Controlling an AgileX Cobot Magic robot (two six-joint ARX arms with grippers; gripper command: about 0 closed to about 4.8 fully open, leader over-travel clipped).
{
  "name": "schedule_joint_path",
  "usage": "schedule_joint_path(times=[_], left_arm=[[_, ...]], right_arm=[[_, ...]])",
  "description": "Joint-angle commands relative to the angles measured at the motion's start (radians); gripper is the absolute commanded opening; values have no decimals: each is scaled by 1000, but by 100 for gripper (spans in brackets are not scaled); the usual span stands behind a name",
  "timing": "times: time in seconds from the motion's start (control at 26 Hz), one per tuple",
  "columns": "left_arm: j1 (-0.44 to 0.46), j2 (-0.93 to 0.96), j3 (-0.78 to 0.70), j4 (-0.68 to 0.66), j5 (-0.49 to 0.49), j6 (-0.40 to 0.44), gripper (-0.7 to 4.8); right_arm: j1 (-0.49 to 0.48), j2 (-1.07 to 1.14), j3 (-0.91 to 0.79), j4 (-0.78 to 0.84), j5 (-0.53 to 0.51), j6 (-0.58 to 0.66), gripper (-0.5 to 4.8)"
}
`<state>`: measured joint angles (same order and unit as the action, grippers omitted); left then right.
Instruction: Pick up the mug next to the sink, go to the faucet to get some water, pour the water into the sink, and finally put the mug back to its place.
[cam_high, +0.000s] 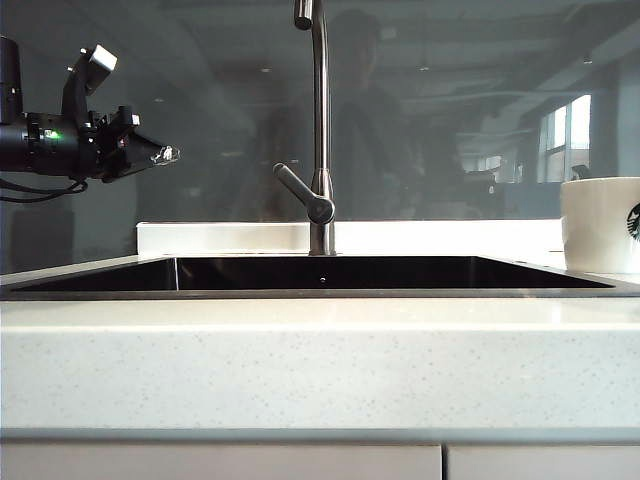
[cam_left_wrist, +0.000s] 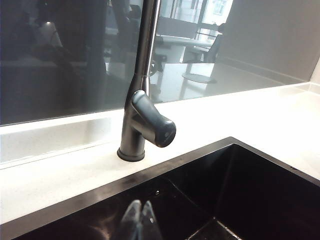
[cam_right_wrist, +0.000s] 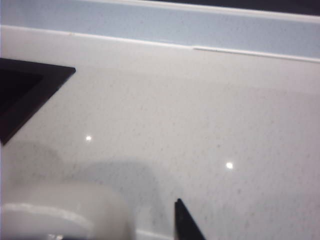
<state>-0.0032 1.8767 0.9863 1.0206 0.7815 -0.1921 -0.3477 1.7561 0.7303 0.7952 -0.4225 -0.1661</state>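
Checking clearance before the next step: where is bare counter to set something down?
Bare counter runs behind the sink, either side of the faucet. Beyond the mug it is bare to the back wall, per the right wrist view. The right gripper crowds the mug; the shut left gripper hangs high.

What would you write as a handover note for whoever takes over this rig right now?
Left gripper: shut, empty, raised left of the faucet, over the sink.
Right gripper: open, holding nothing, low over the counter beside the mug; out of the exterior view.
Mug stands upright on the counter right of the sink.
No water seen running.
Done: nothing.
Left: grasp mug, fill at faucet, pour into sink, return mug.
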Motion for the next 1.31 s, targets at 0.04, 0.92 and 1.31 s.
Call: schedule_joint_path(times=[0.04,0.92,1.31], left_arm=[[2,-3,8,8,-3,7,-5],[-22,656,975,-167,356,-130,220],[-120,776,1170,-241,167,-61,436]], right_arm=[[1,2,20,24,-2,2,105],[554,27,647,-436,143,164,-5],[680,152,1013,-697,238,106,-5]])
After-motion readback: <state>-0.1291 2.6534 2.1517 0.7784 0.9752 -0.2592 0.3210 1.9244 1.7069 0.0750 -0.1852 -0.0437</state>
